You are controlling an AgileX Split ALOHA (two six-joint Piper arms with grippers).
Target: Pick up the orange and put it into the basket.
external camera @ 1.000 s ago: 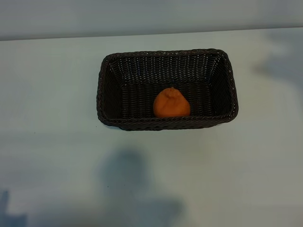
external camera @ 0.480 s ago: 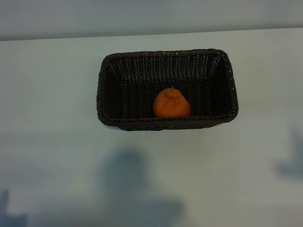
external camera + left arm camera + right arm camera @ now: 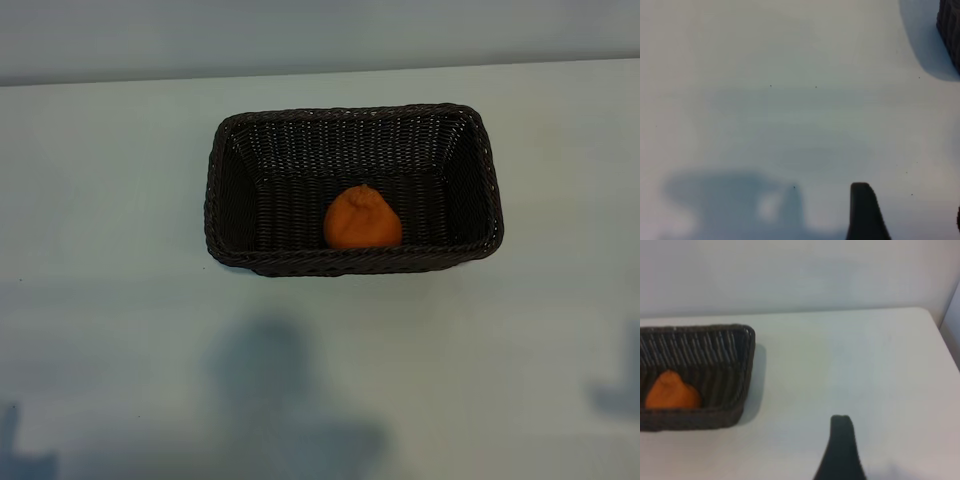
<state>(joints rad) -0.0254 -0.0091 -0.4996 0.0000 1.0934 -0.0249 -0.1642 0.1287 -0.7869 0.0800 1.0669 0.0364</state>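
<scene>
The orange lies inside the dark woven basket, against its near wall and a little right of centre. Neither arm shows in the exterior view. In the right wrist view the orange sits in the basket, well off to the side of my right gripper's one visible finger, which hangs over bare table. My left gripper is open over bare table with nothing between its fingers; only a corner of the basket shows far from it.
The white table surrounds the basket on all sides. A wall rises behind its far edge. The table's right edge shows in the right wrist view. Soft shadows lie on the near part of the table.
A shadow at the table's right has slid from the far side toward the near edge. The orange and the basket have not moved.
</scene>
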